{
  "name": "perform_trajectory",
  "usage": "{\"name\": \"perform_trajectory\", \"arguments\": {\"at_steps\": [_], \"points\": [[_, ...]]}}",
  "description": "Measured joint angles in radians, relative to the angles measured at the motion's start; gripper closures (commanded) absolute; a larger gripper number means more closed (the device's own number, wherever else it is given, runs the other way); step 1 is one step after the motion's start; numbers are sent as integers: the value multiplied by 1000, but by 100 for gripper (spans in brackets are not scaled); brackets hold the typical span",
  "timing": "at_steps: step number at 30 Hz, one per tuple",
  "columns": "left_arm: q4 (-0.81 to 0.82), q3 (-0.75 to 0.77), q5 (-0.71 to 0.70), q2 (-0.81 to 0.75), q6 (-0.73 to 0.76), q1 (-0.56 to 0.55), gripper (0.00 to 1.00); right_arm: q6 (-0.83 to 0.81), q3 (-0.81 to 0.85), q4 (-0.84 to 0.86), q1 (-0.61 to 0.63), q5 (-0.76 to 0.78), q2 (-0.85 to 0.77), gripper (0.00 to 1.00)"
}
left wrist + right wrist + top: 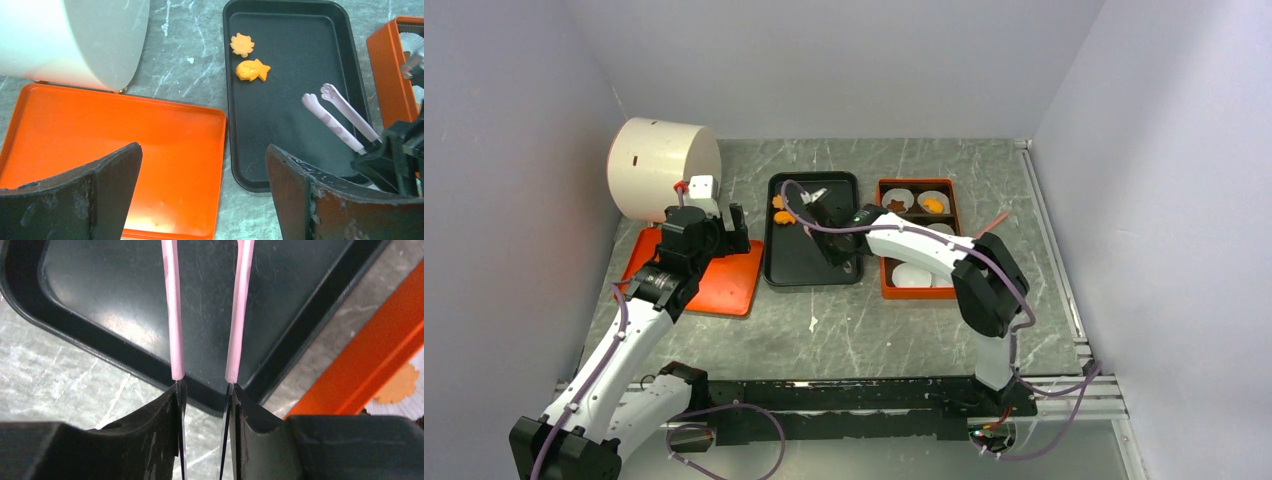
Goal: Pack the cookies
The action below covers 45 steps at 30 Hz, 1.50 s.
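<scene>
1. Top external: two orange cookies [780, 209] lie in the upper-left corner of the black tray [799, 268], just left of the pink tongs [815, 195], which the right gripper [829, 222] clamps. Two more cookies (one brown, one orange) sit in paper cups [912, 276] in the orange box [886, 290] right of centre. The arm covers the box's middle cups. The left gripper [724, 228] hangs wide apart over the orange tray [724, 285] at left.
2. Left wrist: a leaf cookie [242, 44] and a fish cookie [252, 70] lie at top centre, well above the spread, empty fingers [100, 195]. The tong tips are apart, lower right of the fish. A white drum [75, 35] is cut off at upper left.
3. Right wrist: the fingers [160, 425] pinch both pink arms over the black tray, and the tips run off the top edge. One scalloped orange cookie [397, 385] shows at the right edge, partly behind the box wall.
</scene>
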Motion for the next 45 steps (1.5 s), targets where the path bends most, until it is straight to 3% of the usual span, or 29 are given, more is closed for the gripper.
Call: {"name": "perform_trajectory", "arguments": {"at_steps": [11,28,40,45], "points": [[0,0,0,0,0,0,2,-136,183,41,0,-13,203,55],[-8,0,-43,1,-2,0,2,-214,294,54,-40,-61,357,51],[-8,0,-43,13,-2,0,2,-269,448,55,-61,-92,458,51],[-8,0,-43,13,-2,0,2,-283,465,47,-61,-115,464,57]]}}
